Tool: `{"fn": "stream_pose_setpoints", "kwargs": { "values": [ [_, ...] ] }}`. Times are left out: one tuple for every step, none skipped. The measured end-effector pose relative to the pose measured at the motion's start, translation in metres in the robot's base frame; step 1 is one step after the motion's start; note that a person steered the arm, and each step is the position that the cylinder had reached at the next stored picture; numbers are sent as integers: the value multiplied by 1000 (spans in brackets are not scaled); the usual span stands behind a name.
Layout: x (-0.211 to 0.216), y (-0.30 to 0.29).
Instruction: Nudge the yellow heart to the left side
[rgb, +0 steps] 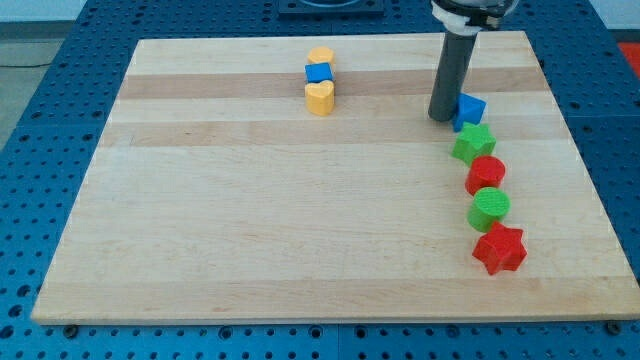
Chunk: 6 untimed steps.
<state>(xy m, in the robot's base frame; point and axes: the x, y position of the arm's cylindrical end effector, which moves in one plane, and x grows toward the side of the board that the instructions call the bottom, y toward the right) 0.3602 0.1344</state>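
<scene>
Pale wood tabletop (250, 220), striped lengthwise, set on a blue perforated base (40, 120). No pincer on this arm, so nothing to report as wide, narrow or holding; only a straight dark rod (452, 70) coming down from the view's top, with my tip (441, 118) resting on the tabletop at the upper right. Just beside my tip, on its right and seemingly touching the rod's foot, a blue triangular block. Below that block, strung in a slightly curving line down the view's right side: a green star (473, 144), a red cylinder (486, 174), a green cylinder (490, 208), and a red star (499, 249) at the bottom of the line, each touching or almost touching its neighbour. Well apart from my tip, toward the view's top and left of centre, a tight short column of three blocks: a yellow-orange block (320, 56) farthest up, shape hard to make out, a small blue block (318, 73) in the middle, and the yellow heart (319, 97) nearest the viewer, pressed against the blue block above it. Yellow heart thus far to the left of my tip, with bare wood between them and more bare wood on its left.
</scene>
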Motion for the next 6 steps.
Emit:
{"fn": "stream_pose_setpoints", "kwargs": {
  "values": [
    [-2, -41],
    [11, -85],
    [22, -135],
    [12, -181],
    [-17, -189],
    [-34, -183]
  ]
}}
